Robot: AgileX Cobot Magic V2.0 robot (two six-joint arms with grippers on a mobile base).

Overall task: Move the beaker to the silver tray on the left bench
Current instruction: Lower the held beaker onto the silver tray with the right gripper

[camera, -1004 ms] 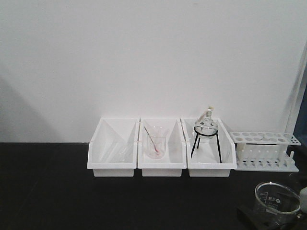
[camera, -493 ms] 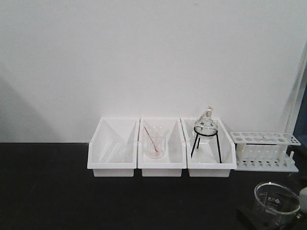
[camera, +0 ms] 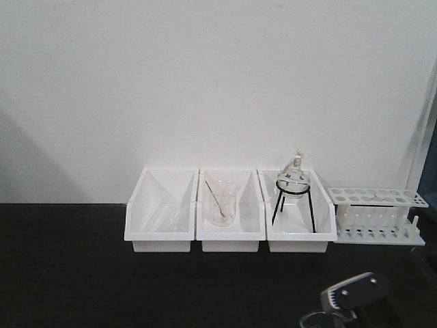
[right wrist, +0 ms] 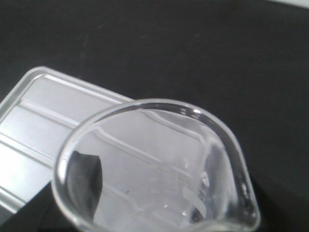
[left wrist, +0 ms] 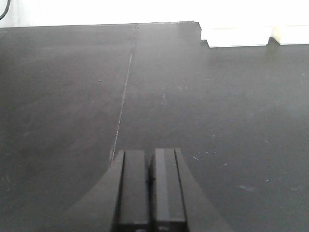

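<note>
1. Bench top (left wrist: pixel 217 96): matte black all over, with one thin pale seam line running down it and a few light specks.
2. Left gripper (left wrist: pixel 149 155): black body, and dark grey fingers (left wrist: pixel 133 188) with a dull sheen.
3. Beaker (right wrist: pixel 159 159): clear, colourless glass. White glints sit on the rim and there are faint white markings on the side.
4. Tray (right wrist: pixel 38 125): silver, pale grey, striped with straight raised lines.
5. Bins (camera: pixel 158 236): plain white, against a white wall (camera: pixel 218 82).
6. Rod (camera: pixel 213 198): pink at the tip.
7. Tripod (camera: pixel 276 208): thin black wire.
8. Rack (camera: pixel 379 219): white, dotted with rows of round holes.
</note>
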